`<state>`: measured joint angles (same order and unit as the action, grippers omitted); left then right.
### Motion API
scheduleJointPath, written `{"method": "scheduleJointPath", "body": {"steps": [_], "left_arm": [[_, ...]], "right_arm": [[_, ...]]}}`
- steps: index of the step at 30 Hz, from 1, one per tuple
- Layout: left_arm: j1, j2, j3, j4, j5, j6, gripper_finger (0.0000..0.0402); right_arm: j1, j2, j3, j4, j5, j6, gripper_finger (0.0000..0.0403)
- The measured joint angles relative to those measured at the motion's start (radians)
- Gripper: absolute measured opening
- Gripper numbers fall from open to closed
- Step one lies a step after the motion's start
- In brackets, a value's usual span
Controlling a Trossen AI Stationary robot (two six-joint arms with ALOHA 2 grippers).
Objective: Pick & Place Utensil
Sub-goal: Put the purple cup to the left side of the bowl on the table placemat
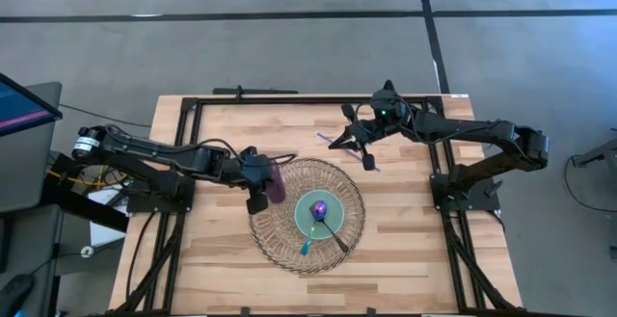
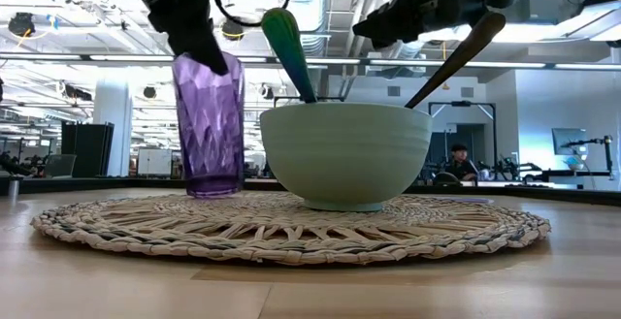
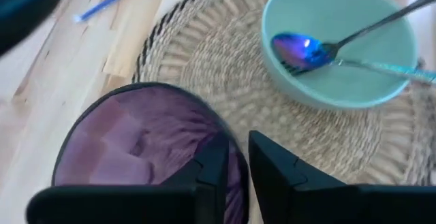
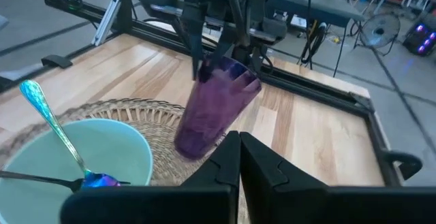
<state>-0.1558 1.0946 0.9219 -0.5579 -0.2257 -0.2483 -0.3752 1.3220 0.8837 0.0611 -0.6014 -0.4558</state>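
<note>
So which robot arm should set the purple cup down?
The left one. Its end effector is already pinching the purple cup by the rim over the woven mat. The right end effector is shut, holding nothing, off behind the mat.

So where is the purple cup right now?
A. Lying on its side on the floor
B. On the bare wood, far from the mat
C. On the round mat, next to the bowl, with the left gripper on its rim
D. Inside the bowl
C: the purple cup stands on the mat beside the bowl, and the left gripper pinches its rim.
</note>
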Motion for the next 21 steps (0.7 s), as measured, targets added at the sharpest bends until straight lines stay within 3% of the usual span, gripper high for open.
{"method": "scheduleJointPath", "body": {"steps": [16, 21], "left_arm": [[-0.004, 0.000, -0.002, 0.083, 0.068, 0.004, 0.0013], [-0.008, 0.000, -0.002, 0.101, 0.070, 0.004, 0.0024]], "right_arm": [[0.000, 0.000, 0.000, 0.007, 0.000, -0.105, 0.0001], [0.000, 0.000, 0.000, 0.008, 0.000, -0.182, 0.0001]]}}
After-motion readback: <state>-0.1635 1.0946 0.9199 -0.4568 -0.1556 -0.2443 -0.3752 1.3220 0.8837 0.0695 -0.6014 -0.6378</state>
